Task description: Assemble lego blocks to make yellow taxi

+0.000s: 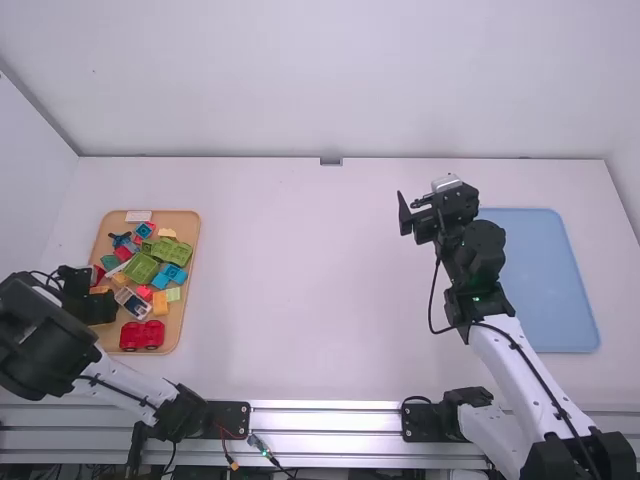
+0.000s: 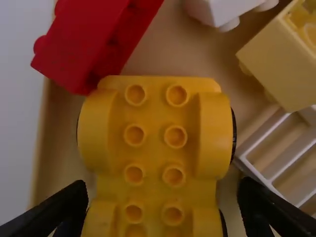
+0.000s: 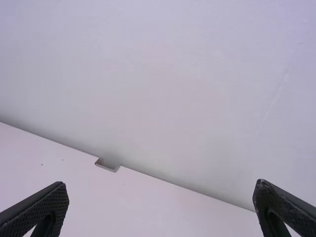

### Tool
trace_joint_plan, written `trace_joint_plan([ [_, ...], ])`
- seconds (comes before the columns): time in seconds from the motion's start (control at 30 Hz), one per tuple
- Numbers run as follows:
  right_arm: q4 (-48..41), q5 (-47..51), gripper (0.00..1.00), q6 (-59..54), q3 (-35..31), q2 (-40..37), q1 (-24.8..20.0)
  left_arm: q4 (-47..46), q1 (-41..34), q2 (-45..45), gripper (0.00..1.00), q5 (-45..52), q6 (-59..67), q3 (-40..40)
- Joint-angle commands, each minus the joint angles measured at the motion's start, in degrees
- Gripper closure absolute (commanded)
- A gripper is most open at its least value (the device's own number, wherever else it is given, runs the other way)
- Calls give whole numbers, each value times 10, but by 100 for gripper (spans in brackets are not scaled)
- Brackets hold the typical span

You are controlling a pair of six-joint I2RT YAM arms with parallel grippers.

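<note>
The yellow car base (image 2: 158,148) lies in the tan tray (image 1: 180,318) at the table's left side, its studded face up towards the left wrist camera. Two rows of round, hollow-centred studs run along its middle, flanked by smooth, bulging fenders, with slivers of black wheel peeping out beside them. A red brick (image 2: 84,44) sits right beside one end; a pale yellow brick (image 2: 281,64) and a white lattice piece (image 2: 265,134) lie near one flank. The left arm bends over the tray, its gripper, the left gripper (image 1: 97,300), low among the blocks; its jaws stand spread, one on each side of the base, though whether either touches it cannot be told. The right arm reaches away from its base, with the right gripper (image 1: 413,208) raised above the table (image 1: 300,280), beside the blue tray (image 1: 545,280), jaws wide apart and holding nothing.
</note>
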Motion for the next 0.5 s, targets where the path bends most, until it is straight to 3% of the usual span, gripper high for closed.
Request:
trace_joint_plan([
  [0.0, 4, 0, 1, 4, 23, 2, 5, -7, -3, 9, 24, -41, -20, -16],
  [0.37, 7, 0, 1, 3, 23, 2, 7, -39, -5, 9, 14, -52, -30, 1],
  [0.47, 6, 0, 1, 3, 23, 2, 7, -39, -5, 9, 17, -54, -30, 1],
])
